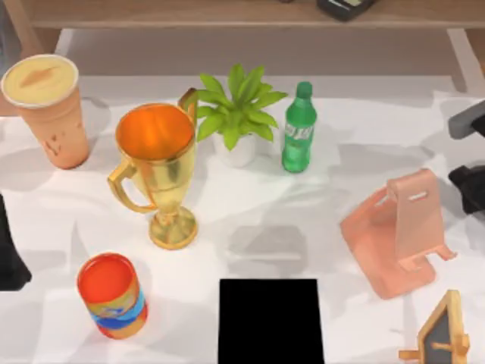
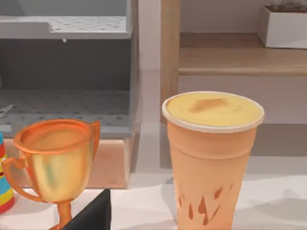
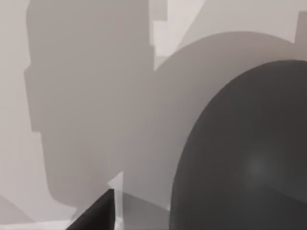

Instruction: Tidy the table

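The white table (image 1: 265, 208) carries several items. At the back left stands a tall orange cup (image 1: 47, 110) with a cream lid, which the left wrist view shows close up as the cup (image 2: 211, 158). A gold trophy (image 1: 158, 171) stands to the cup's right, and it is the trophy (image 2: 57, 163) in the left wrist view too. Behind the centre are a potted green plant (image 1: 239, 114) and a green bottle (image 1: 298, 129). A pink phone stand (image 1: 398, 231) sits at the right. My left gripper (image 1: 9, 258) is parked at the left edge and my right gripper (image 1: 470, 182) at the right edge.
An orange and blue can (image 1: 112, 296) stands at the front left, with a flat black rectangle (image 1: 270, 322) at the front centre. A small wooden chalkboard (image 1: 443, 337) is at the front right. A brown wooden shelf (image 1: 227, 14) runs along the back.
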`<state>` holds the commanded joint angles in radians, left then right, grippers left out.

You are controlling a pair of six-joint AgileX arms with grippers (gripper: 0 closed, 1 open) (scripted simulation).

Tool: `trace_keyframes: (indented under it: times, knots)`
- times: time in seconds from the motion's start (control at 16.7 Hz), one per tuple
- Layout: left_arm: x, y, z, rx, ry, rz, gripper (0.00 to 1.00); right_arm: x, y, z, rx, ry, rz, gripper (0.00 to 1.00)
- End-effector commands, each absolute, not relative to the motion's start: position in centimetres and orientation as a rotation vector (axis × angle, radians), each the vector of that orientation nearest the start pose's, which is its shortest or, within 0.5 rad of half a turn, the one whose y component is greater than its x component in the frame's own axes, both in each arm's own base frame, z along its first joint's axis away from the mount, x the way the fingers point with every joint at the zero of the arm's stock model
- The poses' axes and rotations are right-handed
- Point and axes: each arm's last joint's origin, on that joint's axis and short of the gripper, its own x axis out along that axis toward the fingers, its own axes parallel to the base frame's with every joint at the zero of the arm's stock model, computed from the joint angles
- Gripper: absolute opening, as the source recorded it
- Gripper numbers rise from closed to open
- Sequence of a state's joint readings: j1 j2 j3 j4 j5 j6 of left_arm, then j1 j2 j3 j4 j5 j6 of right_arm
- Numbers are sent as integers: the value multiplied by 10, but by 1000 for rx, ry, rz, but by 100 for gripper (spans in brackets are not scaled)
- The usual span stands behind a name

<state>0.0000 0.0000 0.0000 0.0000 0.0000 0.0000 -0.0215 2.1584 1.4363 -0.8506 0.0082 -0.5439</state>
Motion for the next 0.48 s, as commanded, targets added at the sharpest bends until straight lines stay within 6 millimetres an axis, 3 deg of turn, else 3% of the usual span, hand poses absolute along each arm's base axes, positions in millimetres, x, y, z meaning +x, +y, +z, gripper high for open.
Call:
trace_keyframes:
  times: [0.48]
  knots:
    - [106, -1, 160, 0, 0, 0, 100, 395, -5, 103, -420, 1534, 413, 40]
